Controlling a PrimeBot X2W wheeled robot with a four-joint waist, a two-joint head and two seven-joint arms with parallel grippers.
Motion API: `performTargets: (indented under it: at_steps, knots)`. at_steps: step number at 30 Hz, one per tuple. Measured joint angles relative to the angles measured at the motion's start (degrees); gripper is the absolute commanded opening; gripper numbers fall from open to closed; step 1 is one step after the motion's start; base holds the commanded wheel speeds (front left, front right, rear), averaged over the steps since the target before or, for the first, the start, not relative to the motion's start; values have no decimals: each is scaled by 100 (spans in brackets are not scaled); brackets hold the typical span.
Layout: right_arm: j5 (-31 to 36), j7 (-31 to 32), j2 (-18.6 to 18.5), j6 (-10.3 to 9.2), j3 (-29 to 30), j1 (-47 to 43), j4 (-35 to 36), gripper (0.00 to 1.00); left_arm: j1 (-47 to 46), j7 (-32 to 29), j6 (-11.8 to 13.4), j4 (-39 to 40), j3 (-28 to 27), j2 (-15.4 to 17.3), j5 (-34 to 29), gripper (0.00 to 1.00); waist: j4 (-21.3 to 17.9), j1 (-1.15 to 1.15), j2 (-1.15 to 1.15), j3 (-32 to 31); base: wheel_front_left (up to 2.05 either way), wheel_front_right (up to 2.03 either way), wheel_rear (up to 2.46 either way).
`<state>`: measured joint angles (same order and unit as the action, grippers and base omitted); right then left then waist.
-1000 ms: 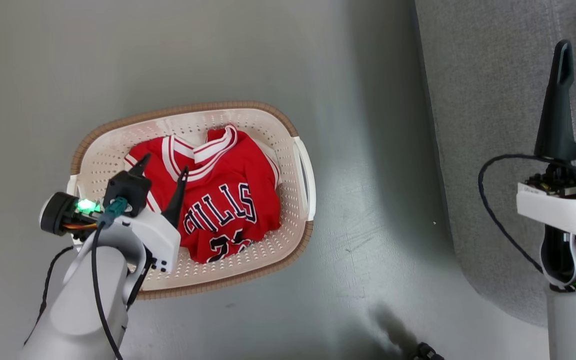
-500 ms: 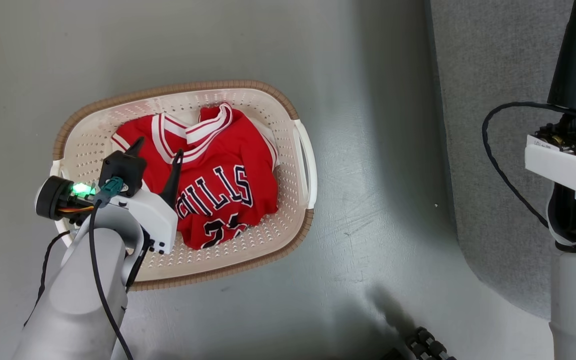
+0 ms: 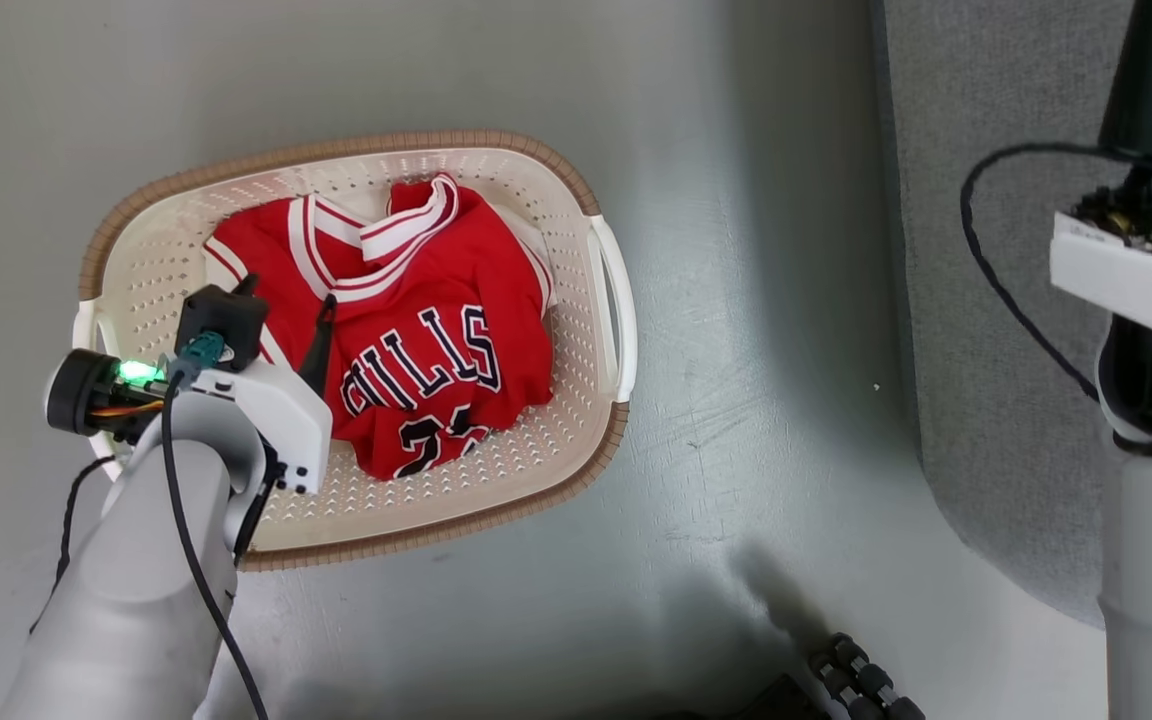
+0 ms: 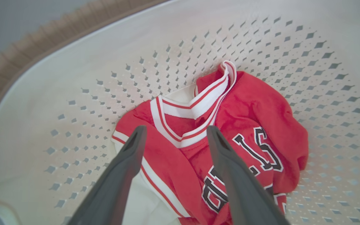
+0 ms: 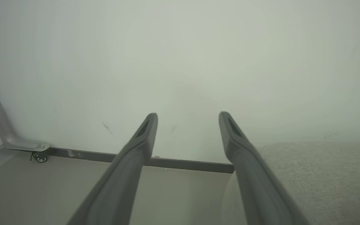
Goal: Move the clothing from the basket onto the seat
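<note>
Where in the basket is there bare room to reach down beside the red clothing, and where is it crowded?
Bare bottom shows between the clothing and the near rim of the basket, and along the far wall behind the collar. Crowded in the middle, where the open left gripper hangs over the clothing.

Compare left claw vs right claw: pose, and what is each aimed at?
Left claw hangs over the basket, the striped collar of the red clothing showing between its fingers; right claw is off by the grey seat, away from the basket. Left claw points down at fabric; right claw points at a bare wall, with the seat's corner at its lower right. Shared: both open, both empty.
</note>
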<state>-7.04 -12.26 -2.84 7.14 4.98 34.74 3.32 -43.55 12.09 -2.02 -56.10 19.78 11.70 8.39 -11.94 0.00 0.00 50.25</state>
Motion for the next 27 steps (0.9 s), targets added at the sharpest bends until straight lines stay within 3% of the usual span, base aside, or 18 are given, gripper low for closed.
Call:
performTargets:
  at_steps: [10,27]
  knots:
    - [43,131,-45,0,-367,477,9,100,-313,-57,59,-210,-113,-26,70,100,-9,0,0,194,0,0,0]
    - [96,157,-131,0,-364,674,-135,100,-492,-98,52,-595,-105,-259,154,100,30,0,0,303,0,0,0]
